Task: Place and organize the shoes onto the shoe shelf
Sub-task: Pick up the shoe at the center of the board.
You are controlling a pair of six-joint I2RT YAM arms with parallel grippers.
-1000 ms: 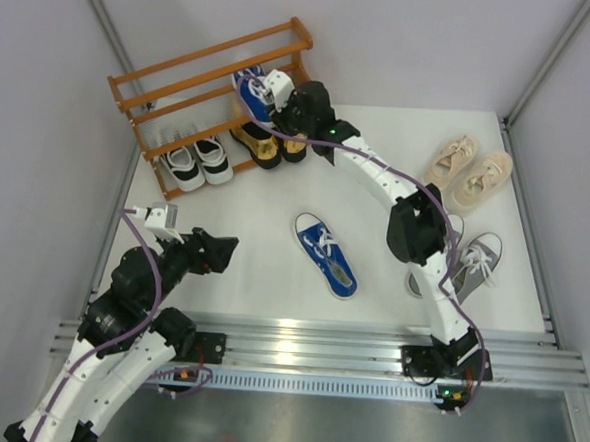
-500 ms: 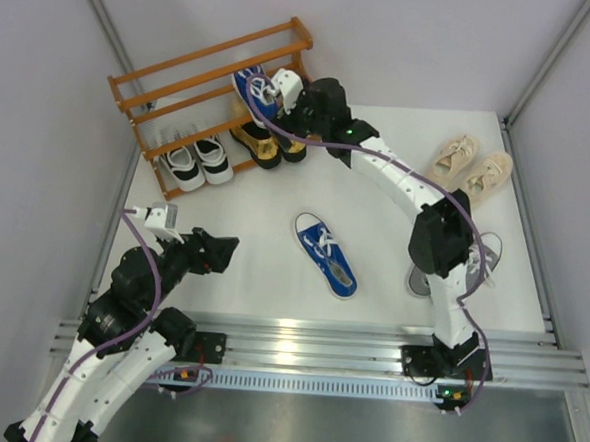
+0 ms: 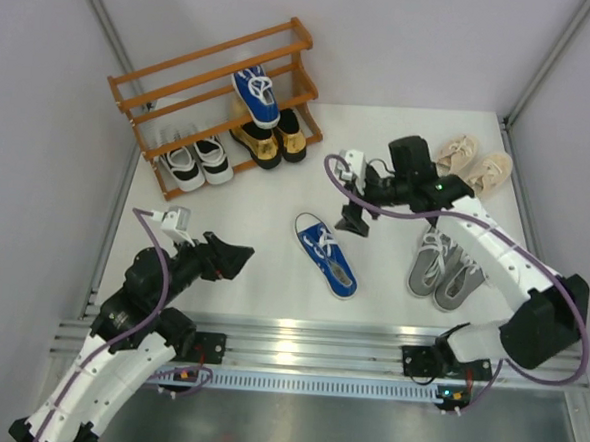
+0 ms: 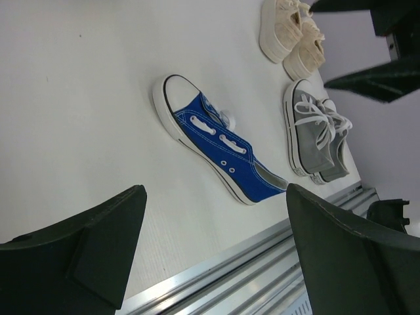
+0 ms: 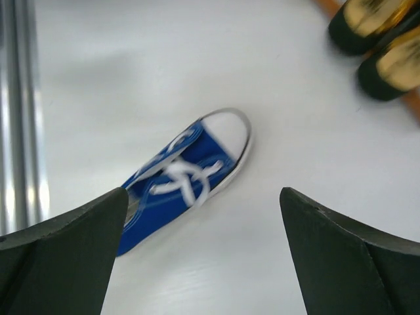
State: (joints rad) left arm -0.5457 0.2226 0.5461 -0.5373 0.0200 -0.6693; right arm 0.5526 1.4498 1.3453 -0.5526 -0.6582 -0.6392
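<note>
The shoe shelf (image 3: 301, 36) stands at the far left corner of the tabletop (image 3: 265, 214), its slats running at a slant to the far edge. A shelved blue sneaker (image 3: 257, 94) lies across the slats at the shelf's right end, above the gold loafers (image 3: 268, 142), which sit side by side at the shelf's foot. Left of them, also at the foot, the black-and-white sneakers (image 3: 199, 160) stand together.

A loose blue sneaker (image 3: 326, 254) lies alone on its sole near the middle of the tabletop, white toe cap pointing toward the shelf. The grey sneakers (image 3: 450, 267) rest as a pair toward the near right, and the beige lace-ups (image 3: 469, 162) sit together by the far right edge.

The right fingers (image 3: 356, 225) hang above the tabletop just to the right of the loose blue sneaker, spread wide with nothing between them; the right wrist view looks down on that sneaker through the gap, somewhat blurred. The left fingers (image 3: 238, 259) hover over the near left part of the tabletop, pointing toward the same sneaker, also spread wide and holding nothing.
</note>
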